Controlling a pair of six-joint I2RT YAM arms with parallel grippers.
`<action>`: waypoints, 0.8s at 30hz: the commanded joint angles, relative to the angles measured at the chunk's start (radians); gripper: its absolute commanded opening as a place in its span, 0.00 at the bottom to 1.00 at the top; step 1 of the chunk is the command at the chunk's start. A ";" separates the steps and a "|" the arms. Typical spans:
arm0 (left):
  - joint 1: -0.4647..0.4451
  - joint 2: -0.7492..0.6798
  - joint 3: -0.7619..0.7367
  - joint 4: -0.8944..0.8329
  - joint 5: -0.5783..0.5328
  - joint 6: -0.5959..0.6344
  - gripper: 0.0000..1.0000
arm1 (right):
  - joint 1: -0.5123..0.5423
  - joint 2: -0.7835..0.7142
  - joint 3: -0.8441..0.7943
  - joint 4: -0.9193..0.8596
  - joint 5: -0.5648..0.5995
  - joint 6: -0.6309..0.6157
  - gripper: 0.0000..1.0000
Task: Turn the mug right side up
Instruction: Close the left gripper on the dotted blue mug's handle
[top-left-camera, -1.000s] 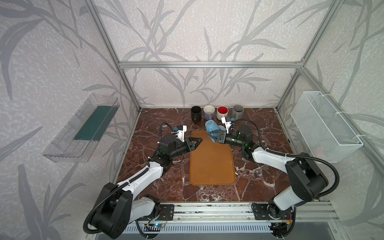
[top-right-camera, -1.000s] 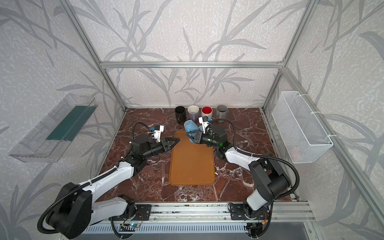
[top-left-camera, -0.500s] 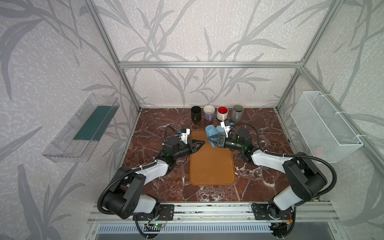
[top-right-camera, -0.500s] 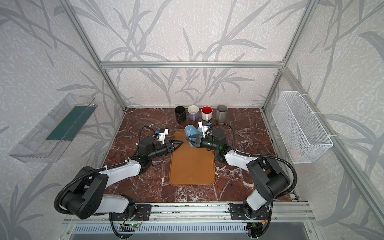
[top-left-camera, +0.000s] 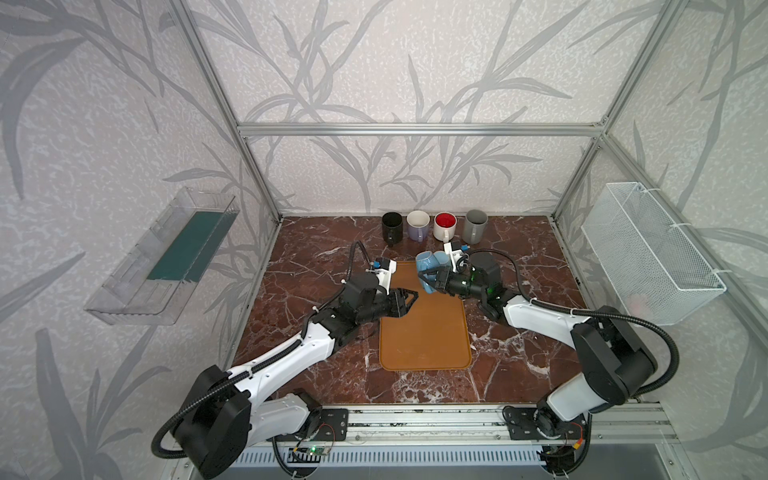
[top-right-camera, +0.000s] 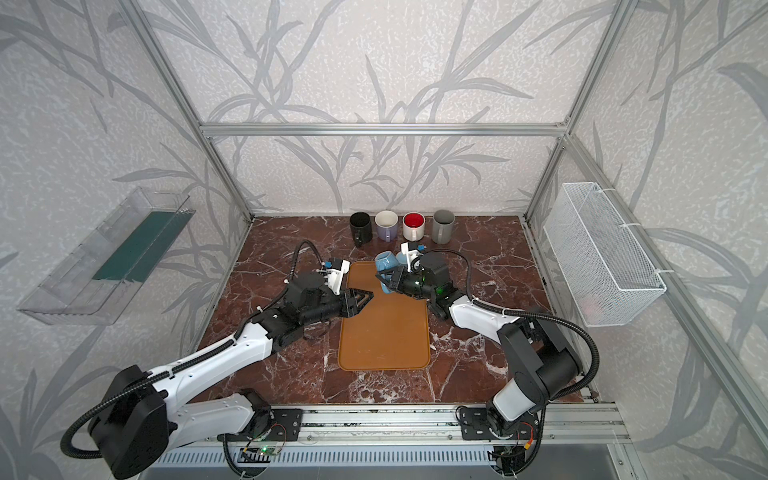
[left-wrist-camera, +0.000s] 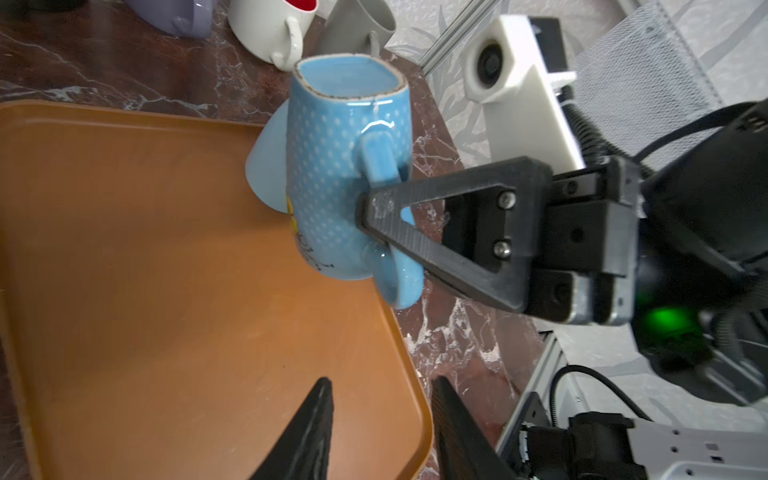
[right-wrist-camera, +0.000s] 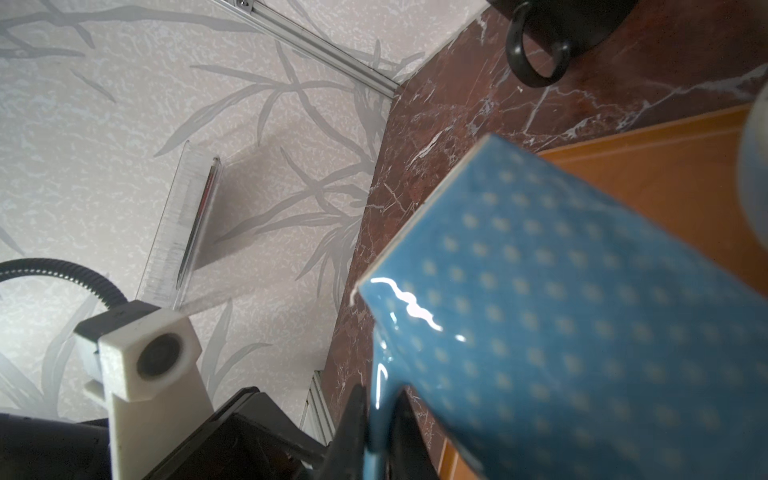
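Mid-flip: the right gripper (left-wrist-camera: 368, 210) clamps the handle of the blue mug (top-left-camera: 426, 266), holding it tipped sideways above the 12 o'clock end of the tray (top-left-camera: 424, 340), the left gripper (top-left-camera: 409, 297) narrowly parted and empty at 10 o'clock; next, likely the left gripper moving in to the mug while the right still holds it.

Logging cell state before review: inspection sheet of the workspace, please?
Surface: marble table, orange tray in the middle.
Job's things: blue mug held by its handle over the tray's far end; contact with tray unclear.
Clutter: black mug, lilac mug, red-lined mug, grey mug upright along the back; pale blue item behind the blue mug, unidentified.
Hands: right hand shut on the handle; left hand open, empty, at the tray's left edge.
Cables: left hose and right hose loop over the wrists.
Surroundings: clear bin on left wall, wire basket on right wall.
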 joint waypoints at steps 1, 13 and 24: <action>-0.034 0.036 0.064 -0.108 -0.108 0.076 0.41 | 0.011 -0.071 0.045 0.007 0.049 0.039 0.00; -0.083 0.097 0.133 -0.082 -0.122 0.121 0.40 | 0.041 -0.075 0.035 0.007 0.092 0.132 0.00; -0.118 0.171 0.209 -0.116 -0.165 0.146 0.39 | 0.066 -0.059 0.038 0.027 0.115 0.179 0.00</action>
